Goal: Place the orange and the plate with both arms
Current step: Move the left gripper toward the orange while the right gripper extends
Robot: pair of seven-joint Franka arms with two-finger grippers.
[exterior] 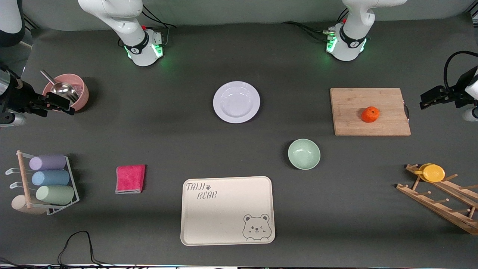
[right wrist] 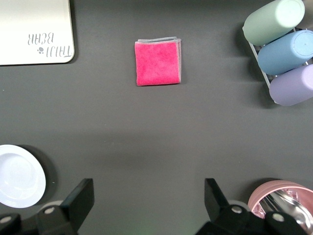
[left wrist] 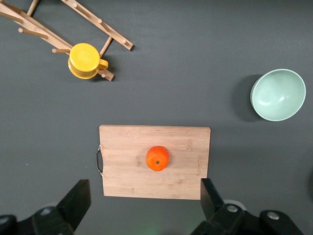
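Left wrist view shows the left gripper (left wrist: 142,205) spread wide and empty, high over the board (left wrist: 155,161) where the orange (left wrist: 157,158) sits, near the desk's edge at the left arm's end. The right gripper (right wrist: 146,208) is equally wide and empty, over bare mat between the plate (right wrist: 18,175) and the pink bowl (right wrist: 281,200). Nothing appears done yet: the orange and the plate (exterior: 236,101), mid-desk near the bases' edge, both look untouched, so both pickups and placements remain. The tray (exterior: 227,210) by the camera-side edge lies bare, and open mat surrounds the plate; the green bowl (exterior: 304,153) is the nearest obstacle.
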